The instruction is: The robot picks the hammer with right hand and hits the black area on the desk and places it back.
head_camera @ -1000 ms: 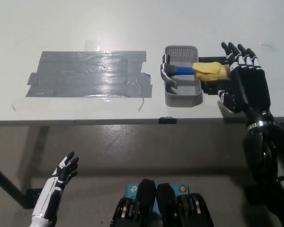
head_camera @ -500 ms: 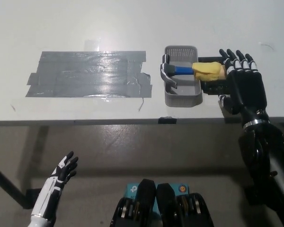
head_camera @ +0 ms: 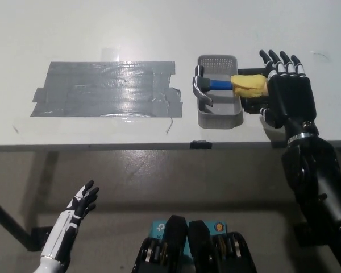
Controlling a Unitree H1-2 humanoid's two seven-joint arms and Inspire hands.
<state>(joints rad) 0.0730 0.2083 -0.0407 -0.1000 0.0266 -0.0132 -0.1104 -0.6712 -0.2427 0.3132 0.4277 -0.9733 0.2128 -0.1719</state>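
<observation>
Black right robot hand (head_camera: 287, 94) hovers flat over the worktop (head_camera: 102, 28), fingers spread, holding nothing, just beside the hammer's (head_camera: 227, 84) yellow grip. Hammer lies across the grey basket (head_camera: 219, 116), head at its left rim. Black tape patch (head_camera: 105, 89) sits left of the basket. White left robot hand (head_camera: 74, 213) hangs open below the worktop edge.

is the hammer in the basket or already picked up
In the basket. The hammer lies across the grey basket, its yellow grip over the right rim. The right robot hand is open beside it, not holding it.
</observation>
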